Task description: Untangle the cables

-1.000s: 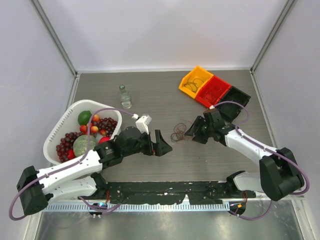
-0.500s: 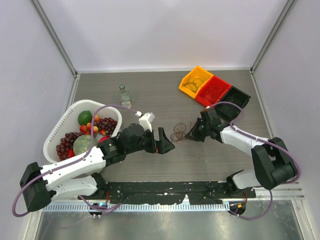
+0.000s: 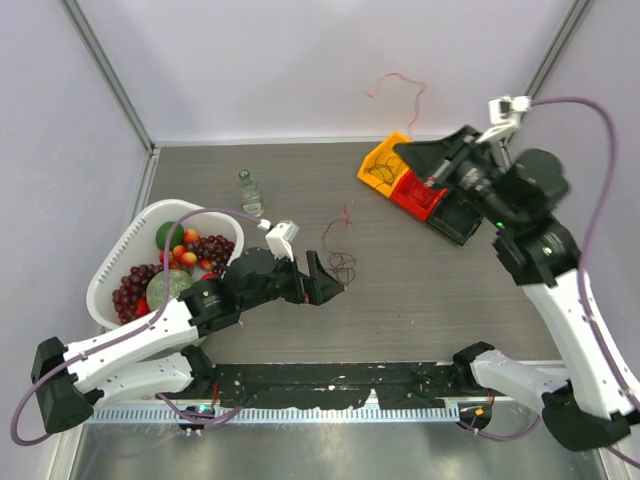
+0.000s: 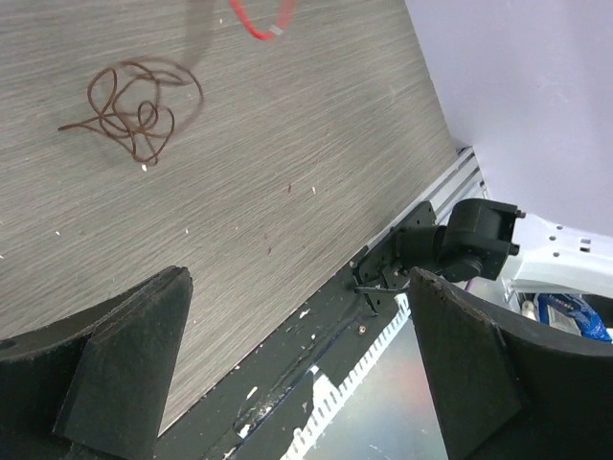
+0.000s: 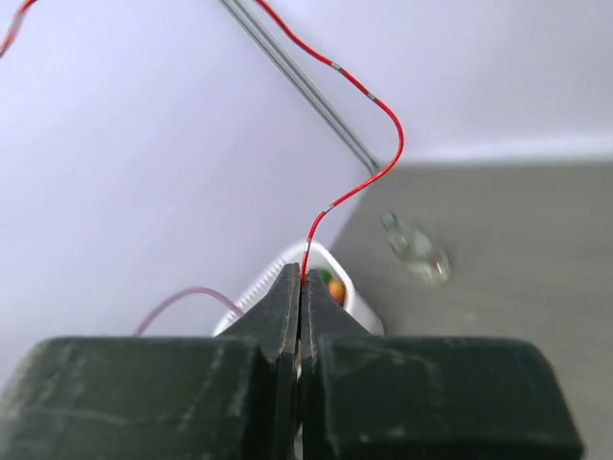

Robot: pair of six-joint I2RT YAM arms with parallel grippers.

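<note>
My right gripper [image 3: 404,150] [image 5: 302,273] is raised high over the middle of the table and shut on a thin red cable [image 5: 369,177]. That cable [image 3: 397,88] curls up in front of the back wall, and a strand of it [image 3: 346,215] hangs down toward the table. A dark brown cable [image 3: 343,266] [image 4: 134,103] lies in a loose tangle mid-table, with a red cable end [image 4: 257,23] just beyond it. My left gripper [image 3: 327,283] [image 4: 299,283] stands open and empty, well above the table just near-left of the tangle.
A white basket [image 3: 168,207] of fruit sits at the left, and a small glass bottle [image 3: 249,192] [image 5: 417,251] stands behind it. Yellow [image 3: 392,148], red [image 3: 428,180] and black [image 3: 470,200] bins line up at the back right. The yellow bin holds dark curls.
The right gripper has shut on the red cable and risen almost straight up, drawing it out of the pile. The left gripper has shifted slightly toward the remaining brown tangle.
</note>
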